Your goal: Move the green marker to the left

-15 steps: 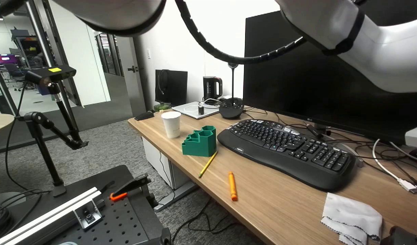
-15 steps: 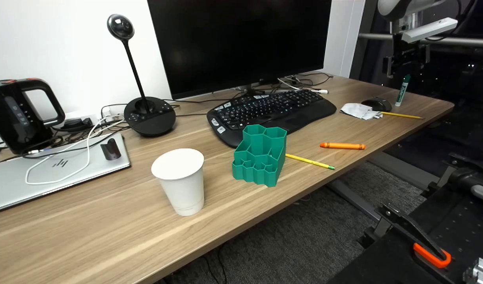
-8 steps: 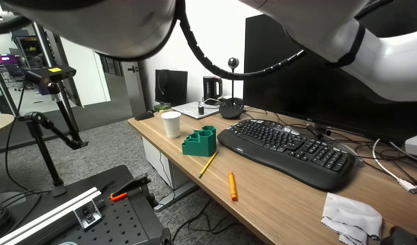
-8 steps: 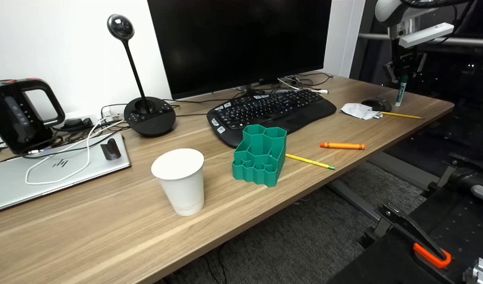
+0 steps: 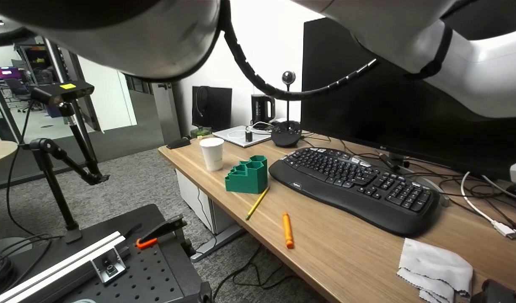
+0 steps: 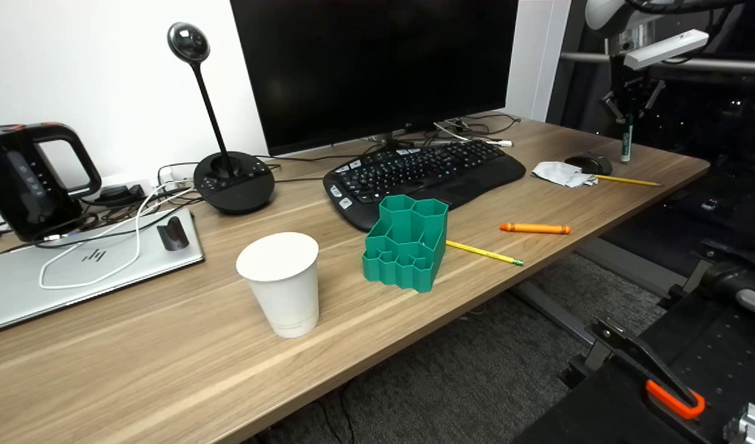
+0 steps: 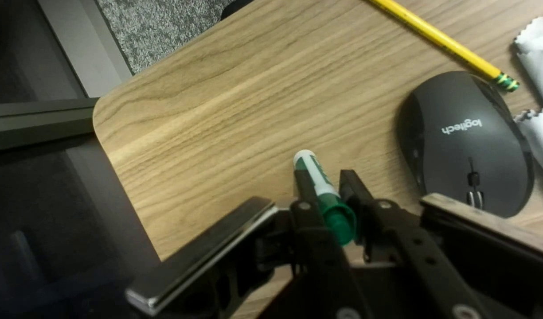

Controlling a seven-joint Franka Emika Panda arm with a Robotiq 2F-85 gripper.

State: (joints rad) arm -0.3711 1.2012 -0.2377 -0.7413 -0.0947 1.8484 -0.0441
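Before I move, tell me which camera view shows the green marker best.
The wrist view: the green marker appears largest there, both ends visible, between the fingers of the claw. In an exterior view the marker is small and roughly upright, its dark top hard to tell from the claw. It shows nowhere else.

– Slim green-and-white cylindrical plastic marker (image 7: 330,202)?
– Green cap (image 7: 341,227), white barrel (image 7: 315,173), green print.
– Black two-fingered metal gripper (image 7: 326,177)?
– Black, silvery bits.
– Flat light-brown wooden desk (image 7: 200,141)?
– Streaky darker grain.
– Rounded dark-grey plastic mouse (image 7: 457,146)?
– Pale "logitech" lettering.
– Thin yellow wooden pencil (image 7: 435,37)?
– Green-and-yellow banded end.
– Green stepped plastic organizer (image 6: 408,243)?
– Honeycomb pattern, solid green.
– Orange cylindrical crayon-shaped stick (image 6: 535,228)?
– Orange, redder tip.
– Flat grey textile carpet (image 7: 165,31)?
– Light-and-dark speckle.
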